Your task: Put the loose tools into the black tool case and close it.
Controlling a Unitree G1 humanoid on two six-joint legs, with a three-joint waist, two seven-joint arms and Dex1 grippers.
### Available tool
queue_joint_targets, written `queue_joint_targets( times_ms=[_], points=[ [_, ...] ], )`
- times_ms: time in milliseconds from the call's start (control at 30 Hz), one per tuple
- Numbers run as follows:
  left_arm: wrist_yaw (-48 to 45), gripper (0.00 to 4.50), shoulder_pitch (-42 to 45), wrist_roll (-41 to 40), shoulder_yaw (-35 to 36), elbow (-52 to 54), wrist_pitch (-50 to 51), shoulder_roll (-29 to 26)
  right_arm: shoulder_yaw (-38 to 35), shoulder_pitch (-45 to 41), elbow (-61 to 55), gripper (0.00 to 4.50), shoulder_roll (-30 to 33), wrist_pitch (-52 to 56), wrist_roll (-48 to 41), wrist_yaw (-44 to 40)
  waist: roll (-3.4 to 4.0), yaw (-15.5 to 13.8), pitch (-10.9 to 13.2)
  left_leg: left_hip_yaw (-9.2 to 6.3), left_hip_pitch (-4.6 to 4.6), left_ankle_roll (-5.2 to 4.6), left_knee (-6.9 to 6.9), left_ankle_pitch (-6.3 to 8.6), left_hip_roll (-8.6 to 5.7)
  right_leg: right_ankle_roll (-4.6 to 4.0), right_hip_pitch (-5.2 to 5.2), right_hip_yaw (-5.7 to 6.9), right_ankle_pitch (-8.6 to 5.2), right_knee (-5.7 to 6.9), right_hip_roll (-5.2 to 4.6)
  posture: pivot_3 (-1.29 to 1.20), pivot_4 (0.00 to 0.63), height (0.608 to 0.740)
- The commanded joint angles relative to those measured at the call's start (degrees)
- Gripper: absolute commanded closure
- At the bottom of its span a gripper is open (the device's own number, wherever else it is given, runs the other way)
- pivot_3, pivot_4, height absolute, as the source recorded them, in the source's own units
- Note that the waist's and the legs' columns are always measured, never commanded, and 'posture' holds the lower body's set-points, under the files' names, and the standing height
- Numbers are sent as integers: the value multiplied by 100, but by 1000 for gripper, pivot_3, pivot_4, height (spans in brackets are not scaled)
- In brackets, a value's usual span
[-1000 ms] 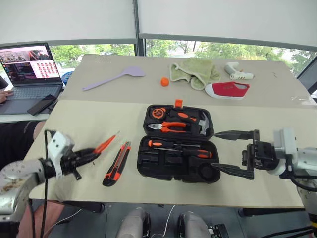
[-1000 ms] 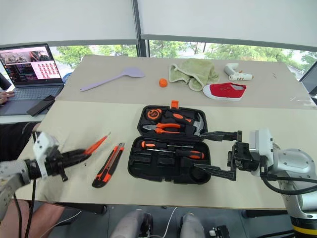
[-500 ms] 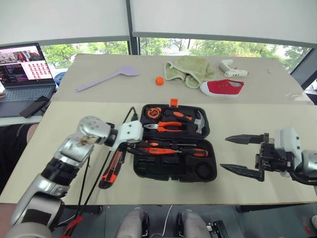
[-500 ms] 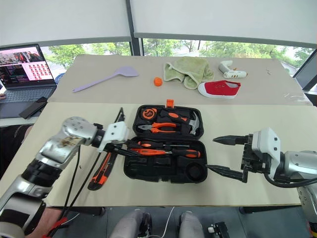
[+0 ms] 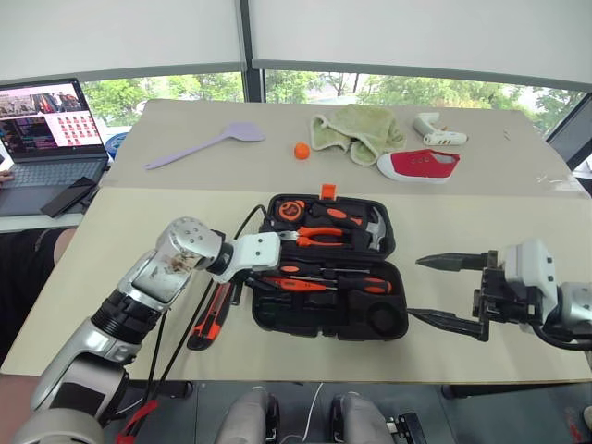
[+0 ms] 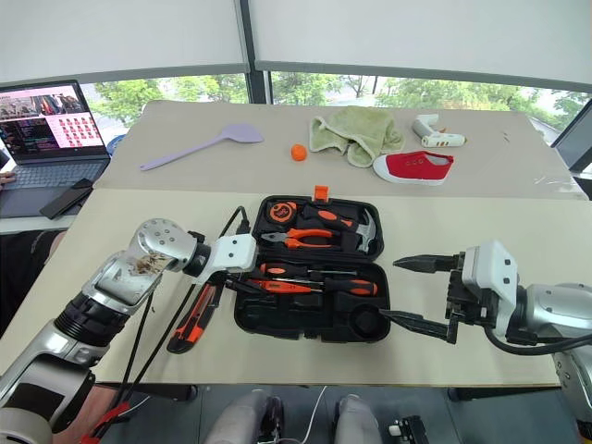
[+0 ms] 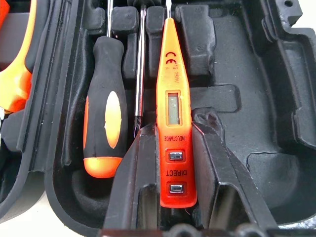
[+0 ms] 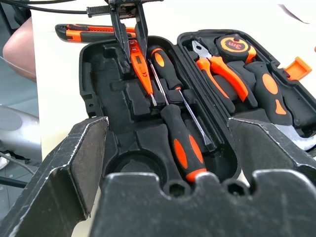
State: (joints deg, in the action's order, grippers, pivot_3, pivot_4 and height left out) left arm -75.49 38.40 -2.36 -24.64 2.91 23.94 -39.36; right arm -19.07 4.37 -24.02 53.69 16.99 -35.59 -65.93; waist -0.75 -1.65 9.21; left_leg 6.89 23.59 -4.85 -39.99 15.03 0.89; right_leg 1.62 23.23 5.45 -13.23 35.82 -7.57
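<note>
- left gripper (image 7: pixel 177 163) is clamped on the orange tester (image 7: pixel 174 108), holding it down in the open case (image 5: pixel 329 319) next to the two screwdrivers (image 8: pixel 178 136)
- right gripper (image 5: pixel 450 291) just hangs beside the case, fingers wide apart
- knife (image 5: pixel 211 315) is on the table (image 5: pixel 444 217) left of the case

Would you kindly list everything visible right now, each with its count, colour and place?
tool case: 1, black, open, table centre
screwdrivers: 2, black-orange, case's near half
tester screwdriver: 1, orange, in case, gripped by left tool
pliers: 1, orange-handled, case's far half
hammer: 1, same half
tape measure: 1, orange-black, same half
utility knife: 1, orange-black, on table left of case
spatula: 1, lilac, far table
ball: 1, orange
cloth: 1, green
shoe: 1, red
laptop: 1, far left
left tool: over case
right tool: open, right of case
</note>
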Motion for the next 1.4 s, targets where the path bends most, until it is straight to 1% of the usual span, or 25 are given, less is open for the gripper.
queue_joint_targets(
  times_ms=[33, 100, 167, 333, 467, 633, 733, 767, 800, 833, 867, 900, 933, 967, 1033, 1167, 1267, 1400],
  points=[
    [-36, 4051, -43, 226, -349, 268, 519, -55, -182, -61, -180, 0, 101, 110, -71, 35, 0, 0, 0, 0, -1, 0, 0, 0, 0, 0, -1, 0, 0, 0, 0, 0, 150, 740],
    [10, 4051, -65, 142, -292, 343, 632, 28, -150, -111, -161, 0, 105, 126, -55, 34, 0, 1, 0, 0, -2, 0, 0, 0, 0, 1, -2, 0, 0, 0, 0, 0, 150, 740],
    [43, 3047, -98, 23, -209, 435, 707, 88, -121, -151, -133, 0, 92, 125, -29, 24, 0, 2, 0, 0, -3, 0, -1, 0, 0, 1, -2, -1, -1, 0, 0, 0, 150, 740],
    [138, 1416, -43, -319, 211, 534, 473, 290, -80, -224, -63, 0, 57, 93, 6, -18, -1, -5, 0, -2, 1, 0, -2, 0, -1, 3, -2, 0, -2, 0, 0, 0, 150, 740],
    [204, 1416, -14, -837, 703, 899, 590, 364, -126, -213, 29, 0, 51, 41, 15, -118, -12, -11, 7, -5, 16, 0, -20, -1, 0, 3, 5, 3, -2, 7, 0, 0, 150, 740],
    [212, 1416, -272, -1004, 802, 954, 283, 343, -113, -239, 104, 0, -5, -1, 3, -163, -12, -13, 7, -8, 13, -1, -24, 0, 0, 3, 0, 2, -1, 8, -1, 0, 150, 740],
    [360, 2165, -473, -1007, 803, 685, 33, 497, -8, -299, 172, 0, -137, -106, 49, -153, -12, -19, 7, -9, 14, -1, -25, 0, 0, 3, 1, 3, -1, 10, 0, 0, 150, 740],
    [360, 2567, -529, -968, 760, 578, -90, 518, 32, -333, 207, 0, -178, -148, 72, -148, -12, -23, 7, -9, 12, -1, -26, 0, -1, 3, -2, 4, -1, 10, 0, 0, 150, 740],
    [337, 2840, -603, -913, 704, 477, -250, 525, 62, -374, 238, 0, -224, -184, 85, -147, -12, -30, 7, -9, 11, -1, -29, 0, -1, 3, -3, 3, -1, 10, 0, 0, 150, 740],
    [296, 3342, -696, -864, 648, 374, -478, 545, 92, -440, 279, 0, -289, -268, 123, -129, -12, -32, 7, -9, 11, -1, -29, 0, -1, 3, -3, 3, -1, 10, 0, 0, 150, 740],
    [335, 3634, -759, -817, 630, 241, -688, 607, 121, -496, 314, 0, -330, -291, 134, -121, -12, -33, 7, -9, 11, -1, -29, 0, -1, 3, -2, 3, -1, 11, 0, 0, 150, 740],
    [453, 4102, -798, -698, 602, 89, -885, 656, 149, -536, 341, 0, -359, -311, 152, -120, -12, -36, 7, -8, 11, -1, -29, 0, -1, 3, -2, 3, -1, 11, 0, 0, 150, 740],
    [495, 4466, -807, -588, 552, -61, -1101, 681, 184, -579, 376, 0, -382, -350, 179, -127, -12, -44, 7, -8, 12, -1, -29, 0, -1, 2, 0, 2, -1, 11, 0, 0, 150, 740],
    [487, 4488, -820, -515, 496, -168, -1270, 692, 212, -601, 395, 0, -391, -365, 194, -131, -12, -51, 7, -9, 13, -1, -30, 0, 0, 2, 0, 4, 0, 12, 0, 0, 150, 740],
    [575, 4488, -842, -479, 466, -322, -1299, 795, 261, -640, 423, 0, -413, -392, 219, -128, -12, -62, 7, -9, 15, -1, -33, 0, -1, 2, 1, 4, 0, 12, 0, 0, 150, 740],
    [780, 4488, -834, -232, 357, -562, -1151, 850, 268, -630, 405, 0, -447, -393, 206, -118, -11, -74, 6, -11, 14, -4, -38, 2, -1, 3, -5, 6, 2, 13, -2, 0, 150, 740],
    [843, 4488, -861, -231, 353, -582, -1038, 898, 242, -578, 365, 0, -471, -376, 190, -125, -10, -71, 6, -12, 6, -6, -39, 3, -1, 2, -9, 3, 5, 17, -5, 0, 150, 740],
    [761, 4488, -1004, -321, 316, -424, -751, 813, 231, -539, 346, 0, -488, -330, 147, -132, -9, -54, 5, -14, -1, -11, -40, 1, 0, -1, -10, 1, 8, 23, -5, 0, 150, 740]
  ],
)
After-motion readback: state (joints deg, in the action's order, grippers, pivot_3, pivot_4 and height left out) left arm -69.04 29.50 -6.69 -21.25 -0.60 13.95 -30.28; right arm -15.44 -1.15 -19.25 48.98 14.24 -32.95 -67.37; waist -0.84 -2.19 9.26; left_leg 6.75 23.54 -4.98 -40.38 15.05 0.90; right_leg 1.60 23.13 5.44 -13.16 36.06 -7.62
